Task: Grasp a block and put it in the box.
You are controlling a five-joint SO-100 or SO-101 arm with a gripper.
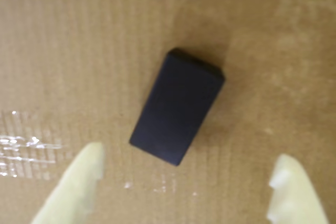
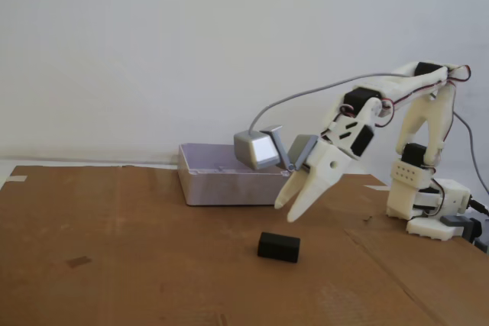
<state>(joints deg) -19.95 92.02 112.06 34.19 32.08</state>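
Small matte black rectangular block (image 2: 278, 246) lies flat mid-cardboard sheet (image 2: 114, 265), toward its front edge; in wrist view its long axis runs diagonally, lower-left to upper-right. Cream two-finger gripper (image 2: 289, 208) hovers above, fingers spread, empty. Pale lavender plastic box (image 2: 221, 185) sits at back edge.

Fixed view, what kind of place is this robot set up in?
Probably a hobbyist's or home test bench, not a factory. A small pale printed-looking arm stands on flattened cardboard before a bare white wall, with only a black block, a lavender-grey box and its open gripper.
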